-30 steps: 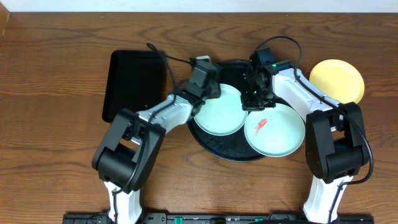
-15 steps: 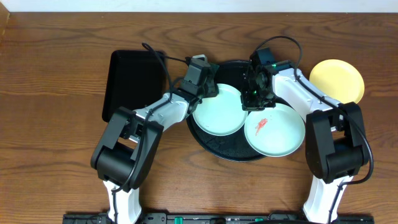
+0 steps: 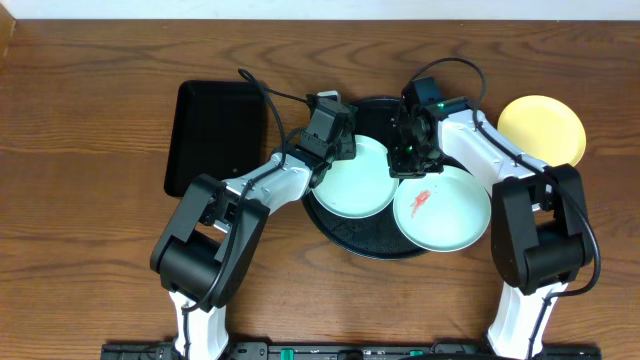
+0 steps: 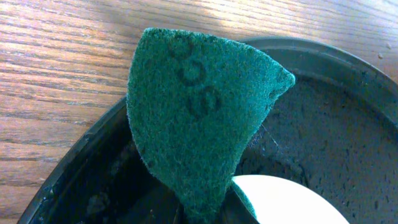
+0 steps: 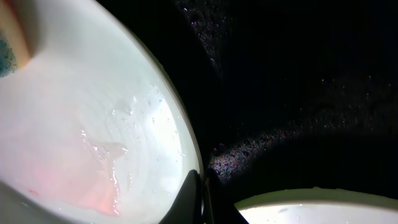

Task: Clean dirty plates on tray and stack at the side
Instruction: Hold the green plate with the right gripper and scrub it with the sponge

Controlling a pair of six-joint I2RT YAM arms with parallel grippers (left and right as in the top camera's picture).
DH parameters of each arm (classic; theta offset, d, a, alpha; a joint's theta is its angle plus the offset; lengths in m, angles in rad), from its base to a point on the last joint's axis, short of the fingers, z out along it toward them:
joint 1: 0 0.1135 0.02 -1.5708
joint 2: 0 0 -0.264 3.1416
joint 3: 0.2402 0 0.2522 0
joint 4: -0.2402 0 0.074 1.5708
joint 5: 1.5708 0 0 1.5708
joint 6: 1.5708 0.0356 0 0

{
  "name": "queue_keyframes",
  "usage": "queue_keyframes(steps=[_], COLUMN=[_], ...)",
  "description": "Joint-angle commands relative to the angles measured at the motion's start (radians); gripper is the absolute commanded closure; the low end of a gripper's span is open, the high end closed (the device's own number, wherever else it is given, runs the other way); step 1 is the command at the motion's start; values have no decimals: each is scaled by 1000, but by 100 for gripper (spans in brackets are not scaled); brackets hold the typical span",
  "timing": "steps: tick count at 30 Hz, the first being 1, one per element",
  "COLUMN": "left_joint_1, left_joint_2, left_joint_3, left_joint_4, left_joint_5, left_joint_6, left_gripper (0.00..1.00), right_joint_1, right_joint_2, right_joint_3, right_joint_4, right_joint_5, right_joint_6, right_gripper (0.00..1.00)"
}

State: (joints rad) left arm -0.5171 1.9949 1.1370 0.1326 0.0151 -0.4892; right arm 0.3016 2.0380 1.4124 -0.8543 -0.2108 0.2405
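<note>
Two pale mint plates lie in the round black tray [image 3: 372,243]. The left plate [image 3: 352,180] still has a faint pink-red smear. The right plate [image 3: 445,212] carries a red smear. A yellow plate [image 3: 541,130] rests on the table to the right, outside the tray. My left gripper [image 3: 332,140] hovers at the left plate's upper-left rim, shut on a green scouring pad [image 4: 199,106]; a bit of plate [image 4: 280,202] shows below it. My right gripper [image 5: 204,193] is shut on the wet rim of the left plate [image 5: 93,124], where the two plates nearly meet.
A rectangular black tray [image 3: 215,135] sits on the wooden table to the left of the round one. Cables arch over both arms near the tray's far rim. Both arm bases stand at the table's front edge.
My left gripper with the pad swung slightly left, then back right, along the plate's upper-left rim. The right gripper and all plates stayed where they were.
</note>
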Motion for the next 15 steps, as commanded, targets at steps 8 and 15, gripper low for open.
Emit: queue_keyframes(steps=[8, 15], left_joint_1=[-9, -10], left_joint_2=[53, -19], left_joint_3=[-20, -20], left_joint_4=[-102, -108], left_joint_5=[-272, -437], left_joint_6=[142, 179], left_gripper=[92, 92], right_joint_1=[-6, -6], right_joint_2=[10, 10], right_joint_3=[-3, -3], right_joint_4=[-2, -2], right_joint_5=[50, 50], right_joint_6=[-18, -18], right_gripper=[99, 99])
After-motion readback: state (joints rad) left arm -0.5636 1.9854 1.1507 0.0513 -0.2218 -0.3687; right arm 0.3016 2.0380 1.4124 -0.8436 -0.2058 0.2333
